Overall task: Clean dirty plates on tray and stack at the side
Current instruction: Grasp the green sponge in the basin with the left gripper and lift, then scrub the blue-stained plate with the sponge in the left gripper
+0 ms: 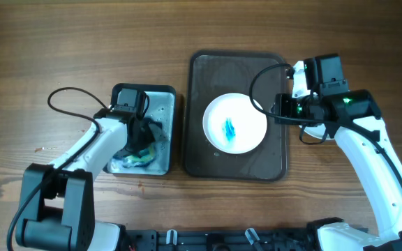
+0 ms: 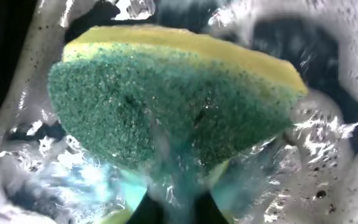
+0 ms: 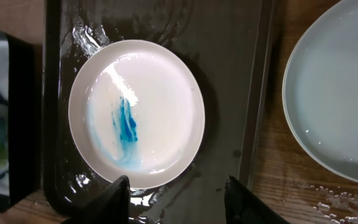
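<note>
Blue-smeared plate [image 1: 234, 123] is pictured on the wet tray [image 1: 201, 157] beside the part-open, empty right tool [image 3: 178, 183], the left tool's [image 1: 139, 132] hold on the soaked sponge [image 2: 173, 106] indiscernible; a slip is risked once the slick rim is gripped.

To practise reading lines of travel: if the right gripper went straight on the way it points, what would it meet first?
Probably the near rim of the white plate on the tray, though depth is unclear and the right gripper might touch the tray first.
</note>
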`<state>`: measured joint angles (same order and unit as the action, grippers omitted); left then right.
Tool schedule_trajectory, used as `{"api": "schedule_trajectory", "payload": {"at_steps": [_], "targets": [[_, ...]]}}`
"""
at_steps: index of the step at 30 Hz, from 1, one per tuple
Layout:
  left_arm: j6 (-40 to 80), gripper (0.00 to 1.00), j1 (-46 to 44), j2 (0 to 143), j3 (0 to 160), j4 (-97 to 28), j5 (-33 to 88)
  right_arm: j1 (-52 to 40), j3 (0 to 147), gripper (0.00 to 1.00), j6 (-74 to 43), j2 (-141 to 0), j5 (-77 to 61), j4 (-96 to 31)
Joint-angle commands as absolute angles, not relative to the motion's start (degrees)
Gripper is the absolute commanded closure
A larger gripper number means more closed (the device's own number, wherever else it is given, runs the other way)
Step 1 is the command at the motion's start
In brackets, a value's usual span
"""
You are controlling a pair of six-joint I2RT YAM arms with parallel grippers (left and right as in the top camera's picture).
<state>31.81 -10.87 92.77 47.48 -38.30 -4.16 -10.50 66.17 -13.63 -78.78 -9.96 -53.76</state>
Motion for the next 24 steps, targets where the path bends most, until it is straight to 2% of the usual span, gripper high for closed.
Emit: {"api": "schedule_trajectory", "payload": {"at_steps": [1, 5, 7, 10, 12, 14, 18, 21, 24], "targets": [[30.1, 0.96, -11.0, 93.6, 47.6, -38.9, -5.4, -10.3, 67.0, 0.47, -20.0, -78.7, -6.9, -53.8], [27.9, 0.96, -11.0, 93.5, 55.9, -48.2, -5.4, -9.0, 67.0, 0.44, -22.7, -80.8, -5.1, -53.8], [27.1, 0.96, -11.0, 93.2, 61.9, -53.7, -5.5, -6.9, 67.0, 0.32, -22.0, -82.9, -6.7, -53.3], [25.6, 0.96, -11.1, 93.1, 70.7, -60.2, -5.4, -3.5, 67.0, 0.31, -11.0, -87.4, -18.2, -51.8], [24.3, 0.96, -11.3, 93.1, 76.4, -64.2, -5.4, -2.7, 67.0, 0.35, -3.3, -90.4, -27.2, -51.7], [24.1, 0.96, -12.0, 93.1, 81.6, -67.9, -5.3, -2.9, 67.0, 0.38, 0.1, -93.0, -27.9, -52.3], [24.2, 0.96, -14.7, 93.1, 86.8, -69.9, -1.9, -2.9, 65.7, 0.41, -0.9, -96.1, -26.8, -49.8], [24.5, 0.96, -18.6, 93.1, 87.2, -67.5, -0.8, -3.5, 62.5, 0.46, -4.2, -97.9, -26.2, -44.9], [27.1, 0.96, -22.2, 93.5, 87.2, -64.2, -0.3, -5.1, 58.8, 0.47, -6.9, -98.7, -22.1, -39.1]]}}
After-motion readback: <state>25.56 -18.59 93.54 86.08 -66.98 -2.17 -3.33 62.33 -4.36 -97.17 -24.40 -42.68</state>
